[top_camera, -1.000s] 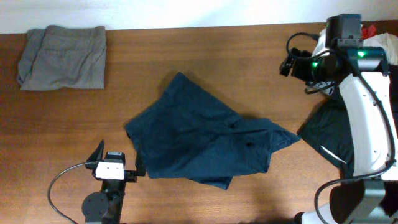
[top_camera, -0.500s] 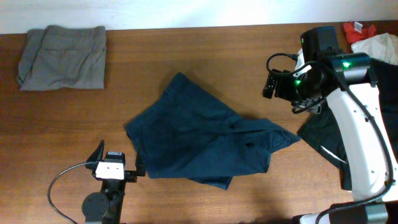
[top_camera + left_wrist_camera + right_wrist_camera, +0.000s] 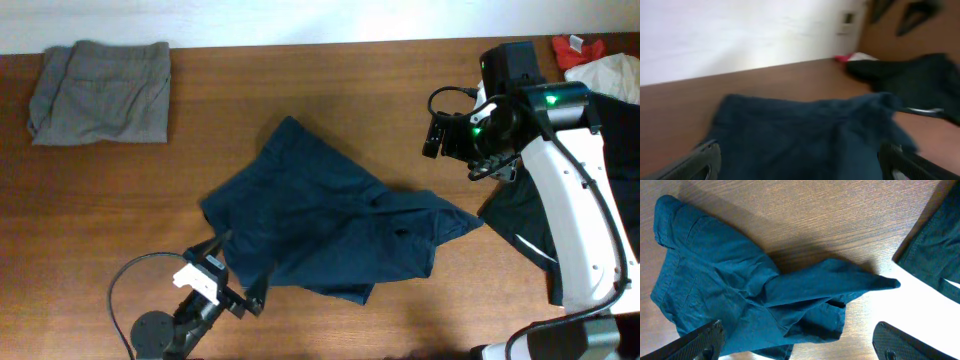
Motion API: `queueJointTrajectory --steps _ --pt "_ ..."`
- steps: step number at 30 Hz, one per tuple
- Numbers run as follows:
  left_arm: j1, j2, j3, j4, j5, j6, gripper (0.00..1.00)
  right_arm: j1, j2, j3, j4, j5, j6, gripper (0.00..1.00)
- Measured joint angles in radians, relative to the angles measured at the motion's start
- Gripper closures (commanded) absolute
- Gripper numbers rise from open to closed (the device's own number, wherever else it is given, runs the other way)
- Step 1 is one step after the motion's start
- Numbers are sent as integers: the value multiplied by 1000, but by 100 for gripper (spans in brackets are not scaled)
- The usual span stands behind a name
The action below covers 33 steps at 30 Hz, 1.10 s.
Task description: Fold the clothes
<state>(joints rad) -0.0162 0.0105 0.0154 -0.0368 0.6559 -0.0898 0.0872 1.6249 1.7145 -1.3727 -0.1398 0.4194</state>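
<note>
The dark navy-blue garment [image 3: 325, 222] lies crumpled in the middle of the table, one corner pointing right. It shows in the lower part of the left wrist view [image 3: 805, 135] and shows in the right wrist view [image 3: 745, 295]. My left gripper [image 3: 228, 270] is open at the garment's front left edge, fingers well above the cloth [image 3: 800, 162]. My right gripper [image 3: 433, 133] is open and empty, held high above the table to the right of the garment [image 3: 800, 342].
A grey folded garment [image 3: 100, 90] lies at the back left. A black garment [image 3: 525, 225] hangs over the table's right edge, also in the right wrist view [image 3: 935, 255]. Red and white cloth [image 3: 590, 60] sits at the back right corner.
My left gripper has turned and moved right to the garment's front left edge. My right arm swung left over the table and then held still.
</note>
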Motion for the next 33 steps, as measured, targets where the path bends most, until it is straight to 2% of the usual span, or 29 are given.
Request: queueJointTrajectory --steps 4,6,9,13,15,16,17,20,24,28,33 --pt "0 0 -2 163 81 -50 1 0 0 0 0 0 0 2" --pt "0 0 10 161 69 -71 1 0 0 0 0 0 0 2" --pt "0 30 79 61 7 -91 1 0 0 0 0 0 0 2" --pt "0 201 273 -168 -95 -44 1 0 0 0 0 1 0 2" --pt "0 338 402 -307 -175 -14 1 0 0 -1 0 3 -1 2" --pt "0 495 534 -416 -256 0 1 0 0 -1 -1 4 0 2" --pt "0 530 564 -430 -274 5 1 0 0 -1 0 3 0 2" --pt "1 766 773 -654 -338 14 1 0 2 -3 -2 4 0 2" --pt "2 1040 978 -749 -332 19 1 0 2 -4 0 4 -1 2" --pt "3 1194 1002 -770 -301 5 1 0 3 -4 -1 4 0 2" --pt "60 1342 1004 -841 -458 -203 1 0 3 -4 0 4 0 2"
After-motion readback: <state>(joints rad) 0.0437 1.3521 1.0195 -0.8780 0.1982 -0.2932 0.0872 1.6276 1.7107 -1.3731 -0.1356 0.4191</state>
